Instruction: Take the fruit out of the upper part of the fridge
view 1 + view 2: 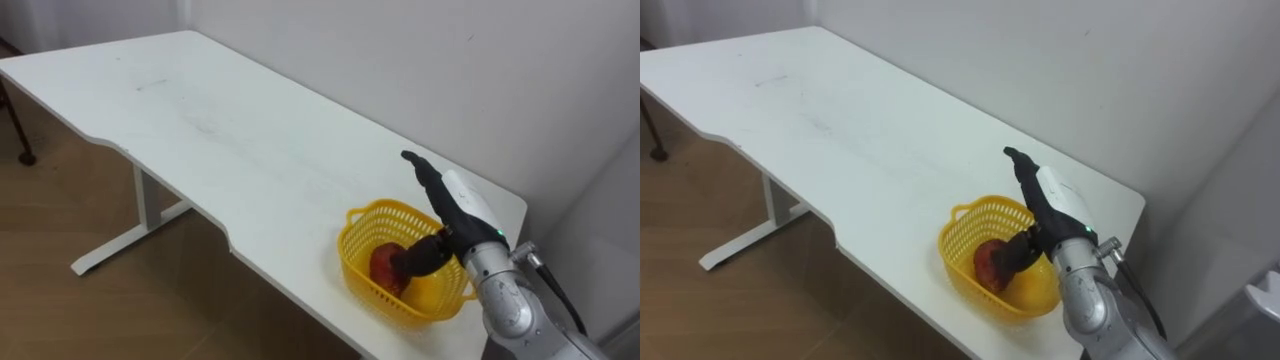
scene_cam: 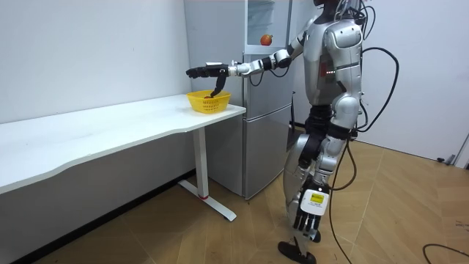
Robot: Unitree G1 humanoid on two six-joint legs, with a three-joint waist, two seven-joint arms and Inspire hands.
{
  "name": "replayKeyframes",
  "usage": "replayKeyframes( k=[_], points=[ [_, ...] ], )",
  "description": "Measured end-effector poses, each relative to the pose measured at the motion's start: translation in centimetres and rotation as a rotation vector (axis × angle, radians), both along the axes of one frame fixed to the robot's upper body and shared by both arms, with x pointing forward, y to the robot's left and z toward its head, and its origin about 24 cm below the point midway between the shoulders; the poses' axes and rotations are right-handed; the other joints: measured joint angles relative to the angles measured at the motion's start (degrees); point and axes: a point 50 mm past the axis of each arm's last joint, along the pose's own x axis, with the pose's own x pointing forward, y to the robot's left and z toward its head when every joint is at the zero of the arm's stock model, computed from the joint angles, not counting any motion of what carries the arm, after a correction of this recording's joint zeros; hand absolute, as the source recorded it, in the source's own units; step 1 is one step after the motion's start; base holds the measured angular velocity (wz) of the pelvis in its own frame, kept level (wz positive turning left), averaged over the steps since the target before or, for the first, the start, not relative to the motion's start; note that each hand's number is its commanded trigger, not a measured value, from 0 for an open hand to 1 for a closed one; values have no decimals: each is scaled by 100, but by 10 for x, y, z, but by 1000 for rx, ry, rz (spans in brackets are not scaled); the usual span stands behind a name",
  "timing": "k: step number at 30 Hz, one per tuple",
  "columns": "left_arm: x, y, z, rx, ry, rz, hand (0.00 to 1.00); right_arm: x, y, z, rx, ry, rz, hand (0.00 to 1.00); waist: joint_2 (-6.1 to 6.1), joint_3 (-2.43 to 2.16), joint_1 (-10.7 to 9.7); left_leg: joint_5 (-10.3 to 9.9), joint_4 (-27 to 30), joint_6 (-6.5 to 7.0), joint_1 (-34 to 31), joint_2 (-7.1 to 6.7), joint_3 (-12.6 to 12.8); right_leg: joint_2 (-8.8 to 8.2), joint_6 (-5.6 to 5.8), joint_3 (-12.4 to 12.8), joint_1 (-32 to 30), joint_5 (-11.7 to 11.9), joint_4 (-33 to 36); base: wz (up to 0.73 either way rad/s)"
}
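Note:
A yellow mesh basket (image 1: 352, 243) stands near the right end of the white table (image 1: 200, 120). Inside it lies a red fruit (image 1: 384, 268), with a smooth yellow thing (image 1: 432, 296) beside it. My right hand (image 1: 455, 205) hovers over the basket, open, its fingers (image 1: 418, 165) stretched straight out past the rim. Its thumb (image 1: 420, 258) hangs down into the basket, close by the red fruit. In the room view I stand beside the fridge (image 2: 256, 147) with my right arm stretched over the basket (image 2: 209, 103). A red-orange fruit (image 2: 266, 39) sits in the open upper compartment. My left hand (image 2: 306, 220) hangs low at my side, fingers relaxed.
The table stretches far to my left with a wavy front edge and white legs (image 1: 140, 215). A light wall runs along its back. Wooden floor lies in front of it. The fridge stands right at the table's end by the basket.

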Motion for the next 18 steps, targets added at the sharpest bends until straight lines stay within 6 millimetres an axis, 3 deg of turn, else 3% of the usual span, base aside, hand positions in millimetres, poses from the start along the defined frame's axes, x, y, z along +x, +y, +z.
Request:
replayKeyframes(
  k=[9,14,18],
  points=[
    [3,0,1,18,1,-39,0,0,2,3,22,-8,8,0,-1,-4,-19,1,17,1,4,1,-3,3,0,12,8,0,0,0],
    [0,0,0,22,8,-34,0,-1,8,14,80,-49,32,0,15,-2,-156,-4,90,3,19,3,7,5,0,11,55,1,-2,1],
    [1,-2,0,19,7,-32,0,-5,19,30,146,-111,77,0,125,-17,-265,-48,132,16,29,13,31,14,-1,27,91,17,-5,-3]
  ],
)
